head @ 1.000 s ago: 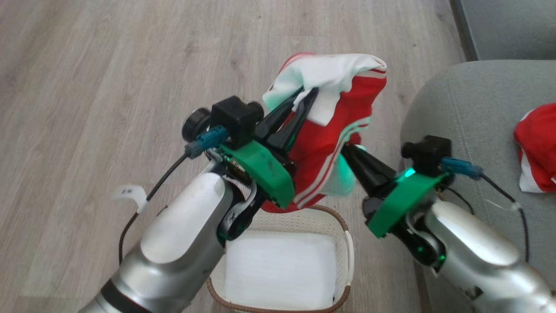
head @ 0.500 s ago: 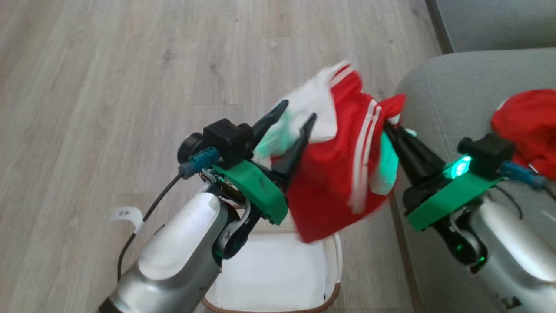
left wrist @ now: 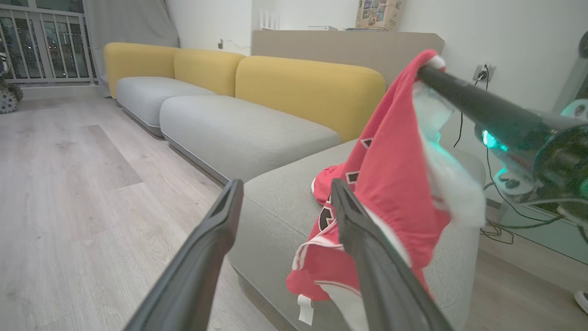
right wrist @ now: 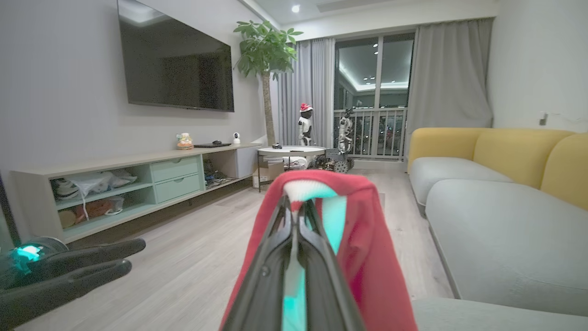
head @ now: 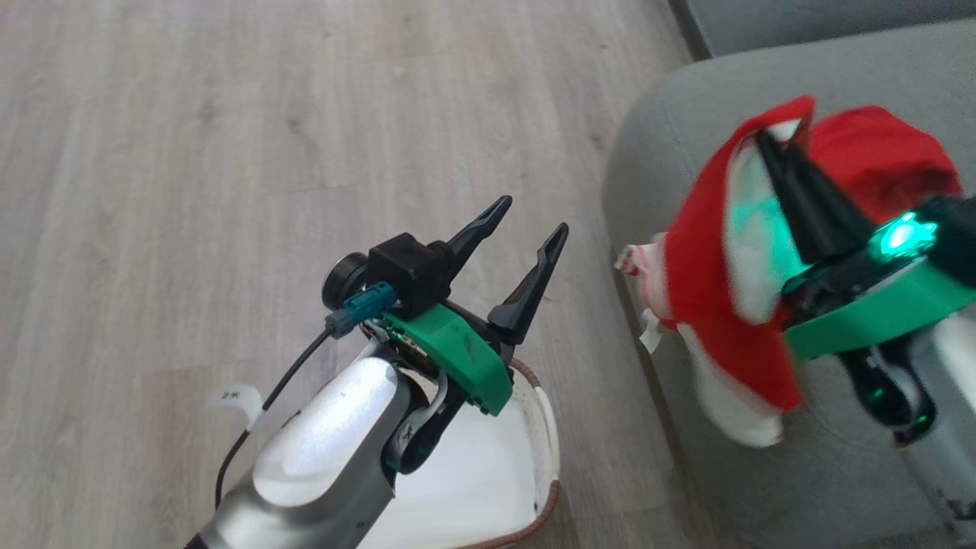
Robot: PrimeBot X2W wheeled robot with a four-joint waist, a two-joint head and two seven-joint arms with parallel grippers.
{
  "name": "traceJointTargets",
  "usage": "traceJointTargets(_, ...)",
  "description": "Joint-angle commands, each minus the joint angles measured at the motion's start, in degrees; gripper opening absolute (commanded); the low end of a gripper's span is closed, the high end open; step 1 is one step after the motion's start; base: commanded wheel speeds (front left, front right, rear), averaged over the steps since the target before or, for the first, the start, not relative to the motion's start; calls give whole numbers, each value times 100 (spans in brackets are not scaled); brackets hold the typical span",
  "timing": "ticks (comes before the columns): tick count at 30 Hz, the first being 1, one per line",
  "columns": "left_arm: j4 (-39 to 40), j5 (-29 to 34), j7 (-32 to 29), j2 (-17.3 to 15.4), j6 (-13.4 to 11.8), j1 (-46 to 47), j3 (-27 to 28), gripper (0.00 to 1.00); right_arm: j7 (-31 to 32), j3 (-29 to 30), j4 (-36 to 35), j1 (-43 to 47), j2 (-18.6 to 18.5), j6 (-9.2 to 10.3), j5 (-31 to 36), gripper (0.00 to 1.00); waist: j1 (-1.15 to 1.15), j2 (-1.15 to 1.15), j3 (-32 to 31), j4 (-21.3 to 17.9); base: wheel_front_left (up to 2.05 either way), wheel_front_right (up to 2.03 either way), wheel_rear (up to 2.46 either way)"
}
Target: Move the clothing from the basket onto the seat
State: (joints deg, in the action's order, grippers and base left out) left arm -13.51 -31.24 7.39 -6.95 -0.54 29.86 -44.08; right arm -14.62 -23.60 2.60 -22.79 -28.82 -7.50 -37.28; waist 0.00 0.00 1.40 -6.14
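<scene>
clothing (head: 701, 297) now over the seat (head: 663, 168)

So the clothing (head: 690, 305) over the seat (head: 770, 496) is soft red cloth with white panels. The seat itself is matt grey woven fabric. Floor (head: 191, 152) beside the seat looks like pale wood planks, grainy, low sheen. Basket (head: 547, 435) near the seat is textured cream plastic with a brown rim (head: 530, 375). My left hand (head: 535, 213) has matt black fingers (head: 534, 282), a green plastic mount (head: 450, 351) and a glossy silver forearm (head: 328, 450).

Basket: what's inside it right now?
The visible part of the basket interior is plain white, nothing red. The left arm covers its left side, so that part cannot be checked.
</scene>
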Motion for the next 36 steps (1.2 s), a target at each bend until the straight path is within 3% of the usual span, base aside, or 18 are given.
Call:
traceJointTargets(1, 140, 34, 79, -51, -25, 217, 189, 100, -38, 93, -260, -57, -126, 1, 31, 0, 0, 0, 77, -181, 0, 0, 0)
traceJointTargets(12, -58, 195, 257, 11, -88, 339, 49, 100, -38, 859, -1022, 318, -212, 1, 155, 0, 0, 0, 295, -1037, 0, 0, 0)
traceJointTargets(20, -221, 191, 334, 58, -78, 405, -3, 100, -38, 1005, -1258, 489, -228, 1, 263, 0, 0, 0, 333, -1497, 0, 0, 0)
traceJointTargets(27, -308, 180, 383, 100, -71, 446, -44, 100, -38, 1078, -1393, 462, -261, 1, 230, 0, 0, 0, 338, -1633, 0, 0, 0)
traceJointTargets(36, -379, 178, 414, 135, -48, 546, -106, 100, -38, 1046, -1327, -363, -757, 1, -178, 0, 0, 0, 455, -1584, 0, 0, 0)
